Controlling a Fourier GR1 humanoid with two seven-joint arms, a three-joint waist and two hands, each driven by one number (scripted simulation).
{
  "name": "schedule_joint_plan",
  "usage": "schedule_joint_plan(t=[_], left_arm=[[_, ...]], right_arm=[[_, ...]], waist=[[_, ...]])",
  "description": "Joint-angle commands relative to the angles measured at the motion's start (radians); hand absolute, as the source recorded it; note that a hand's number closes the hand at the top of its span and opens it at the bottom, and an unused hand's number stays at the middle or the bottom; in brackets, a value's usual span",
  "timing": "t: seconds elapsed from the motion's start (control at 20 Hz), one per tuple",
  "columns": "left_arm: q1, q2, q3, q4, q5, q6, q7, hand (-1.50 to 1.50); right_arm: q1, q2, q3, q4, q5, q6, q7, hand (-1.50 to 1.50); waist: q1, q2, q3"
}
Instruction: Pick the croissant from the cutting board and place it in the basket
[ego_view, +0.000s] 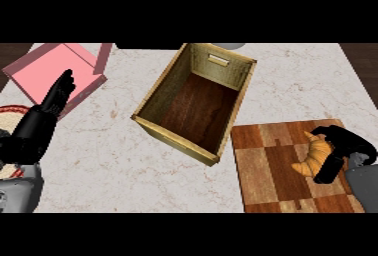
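A golden croissant (314, 156) lies on the checkered wooden cutting board (272, 170) at the lower right of the head view. My right hand (341, 150) comes in from the right edge and curls round the croissant's right side, thumb below and fingers over its top. The basket (157, 98), a deep wooden box with a dark bottom, stands tilted in the middle of the counter, just left of the board. My left hand (46, 111) rests open at the left edge, fingers straight and pointing up.
A pink box (46, 70) sits at the back left, partly behind my left hand. A round plate (10, 116) with a red rim shows at the left edge. The marble counter (103, 160) lies bare between the basket and my left arm.
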Motion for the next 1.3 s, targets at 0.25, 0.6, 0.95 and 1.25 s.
schedule_joint_plan(t=[0.25,0.6,0.95,1.25], left_arm=[[0.002,-0.037,-0.012,0.008,-0.033,0.016,-0.005,0.0],[-0.031,-0.005,0.028,0.011,-0.014,-0.016,0.017,0.0],[-0.041,-0.011,0.037,0.032,-0.028,0.003,0.031,0.0],[0.037,-0.023,0.023,0.009,-0.03,-0.004,-0.021,0.0]], right_arm=[[0.023,0.008,0.047,0.071,0.1,-0.076,-0.175,1.5],[0.05,-0.031,0.025,-0.124,0.196,-0.181,-0.127,1.5],[0.104,-0.114,-0.089,-0.43,0.22,-0.235,-0.025,1.5],[-0.046,0.003,-0.236,-0.61,0.074,-0.384,-0.029,1.5]], waist=[[0.005,0.01,0.015],[-0.008,0.006,0.014],[-0.031,0.0,0.014],[-0.02,-0.008,0.014]])
